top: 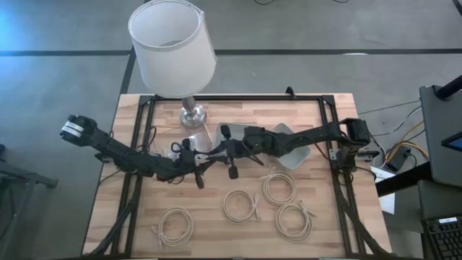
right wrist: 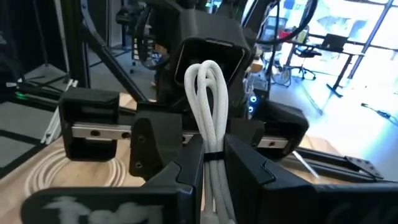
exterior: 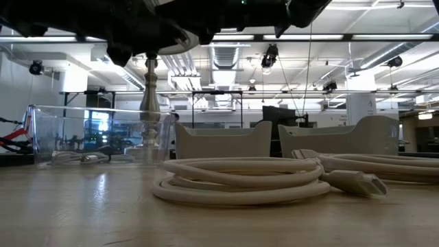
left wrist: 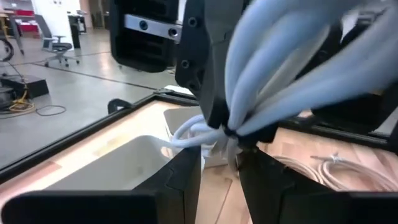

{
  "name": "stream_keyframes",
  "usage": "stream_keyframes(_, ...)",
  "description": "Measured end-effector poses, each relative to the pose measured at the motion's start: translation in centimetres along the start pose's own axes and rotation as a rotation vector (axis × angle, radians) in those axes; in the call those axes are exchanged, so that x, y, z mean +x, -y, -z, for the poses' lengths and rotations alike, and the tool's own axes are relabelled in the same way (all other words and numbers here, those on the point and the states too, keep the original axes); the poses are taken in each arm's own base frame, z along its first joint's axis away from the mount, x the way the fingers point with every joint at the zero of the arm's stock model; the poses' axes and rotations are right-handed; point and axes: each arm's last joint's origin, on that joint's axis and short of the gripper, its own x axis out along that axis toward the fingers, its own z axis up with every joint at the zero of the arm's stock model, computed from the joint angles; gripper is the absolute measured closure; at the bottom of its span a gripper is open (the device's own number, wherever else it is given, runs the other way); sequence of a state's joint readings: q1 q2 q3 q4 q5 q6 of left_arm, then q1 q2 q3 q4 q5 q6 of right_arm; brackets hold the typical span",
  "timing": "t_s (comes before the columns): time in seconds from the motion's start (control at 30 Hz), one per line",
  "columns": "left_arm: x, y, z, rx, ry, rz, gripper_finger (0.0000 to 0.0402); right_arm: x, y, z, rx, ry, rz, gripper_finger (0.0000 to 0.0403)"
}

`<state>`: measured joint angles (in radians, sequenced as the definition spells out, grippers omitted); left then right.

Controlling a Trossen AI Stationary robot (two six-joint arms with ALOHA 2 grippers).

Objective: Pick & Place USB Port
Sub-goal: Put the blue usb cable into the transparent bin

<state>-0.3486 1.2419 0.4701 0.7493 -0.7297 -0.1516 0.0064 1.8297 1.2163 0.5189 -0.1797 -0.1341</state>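
Observation:
A white USB cable bundle (right wrist: 208, 112), bound by a black tie, is held in the air over the middle of the table between both grippers. My right gripper (right wrist: 213, 168) reaches in from the right and is shut on it. My left gripper (left wrist: 221, 165) comes from the left and faces it, with only a narrow gap between its fingers at the tie. In the high view the two grippers meet at the bundle (top: 208, 156), just in front of the clear bin (top: 216, 137). My right gripper pinches the bundle at the black tie (right wrist: 214, 155) between its two fingers, which lie across the strands. The looped end (right wrist: 205, 71) stands up beyond the fingers and the bundle is lifted clear. My left gripper has its fingertips (left wrist: 193, 158) at the tie (left wrist: 230, 130) from the opposite side. The short cable ends (left wrist: 189, 134) lie at them. The right gripper's fingers partly hide the contact.
Several more white cable coils lie on the near half of the table (top: 175, 224) (top: 240, 204) (top: 279, 188); one shows close in the low view (exterior: 240, 180). A lamp (top: 173, 43) stands at the far edge. A white bin (top: 292, 148) sits beside the clear one.

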Motion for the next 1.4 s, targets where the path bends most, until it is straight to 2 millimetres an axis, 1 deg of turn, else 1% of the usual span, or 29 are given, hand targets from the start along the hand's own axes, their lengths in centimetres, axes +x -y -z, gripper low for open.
stream_keyframes(0.13, 0.0, -0.1, -0.1, -0.004, 0.012, -0.044, 0.0293, 0.0, 0.1, -0.2, 0.000, 0.008, -0.003, 0.0354)
stream_keyframes(0.33, 0.0, -0.1, -0.3, 0.004, 0.021, -0.046, 0.0299, 0.0, 0.1, -0.4, 0.001, 0.013, -0.005, 0.0355)
stream_keyframes(0.4, 0.0, -0.1, -0.3, 0.005, 0.020, -0.044, 0.0314, 0.0, 0.1, -0.4, 0.002, 0.011, -0.005, 0.0355)
stream_keyframes(0.6, 0.0, -0.1, -0.2, 0.011, 0.013, -0.035, 0.0382, -0.1, 0.1, -0.2, 0.005, -0.020, -0.003, 0.0353)
stream_keyframes(0.67, 0.0, -0.1, -0.2, 0.007, 0.013, -0.032, 0.0392, -0.1, 0.0, -0.2, 0.008, -0.026, -0.005, 0.0351)
stream_keyframes(0.77, 0.0, -0.1, -0.1, -0.020, 0.006, -0.029, 0.0394, -0.2, 0.0, -0.1, 0.012, -0.043, -0.010, 0.0339)
stream_keyframes(1.03, -0.1, -0.3, 1.0, -0.056, -0.082, -0.050, 0.0393, -0.2, -0.2, 0.7, 0.034, -0.123, -0.025, 0.0283)
stream_keyframes(1.13, -0.1, -0.3, 1.1, -0.076, -0.089, -0.052, 0.0393, -0.5, -0.2, 0.6, 0.057, -0.147, -0.026, 0.0266)
stream_keyframes(1.27, -0.1, -0.3, 0.9, -0.137, -0.096, -0.033, 0.0393, -1.5, -0.3, -0.1, 0.066, -0.209, -0.007, 0.0249)
stream_keyframes(1.4, -0.1, -0.1, 0.9, -0.142, -0.154, -0.021, 0.0393, -3.2, -0.3, -0.7, 0.071, -0.331, 0.063, 0.0236)
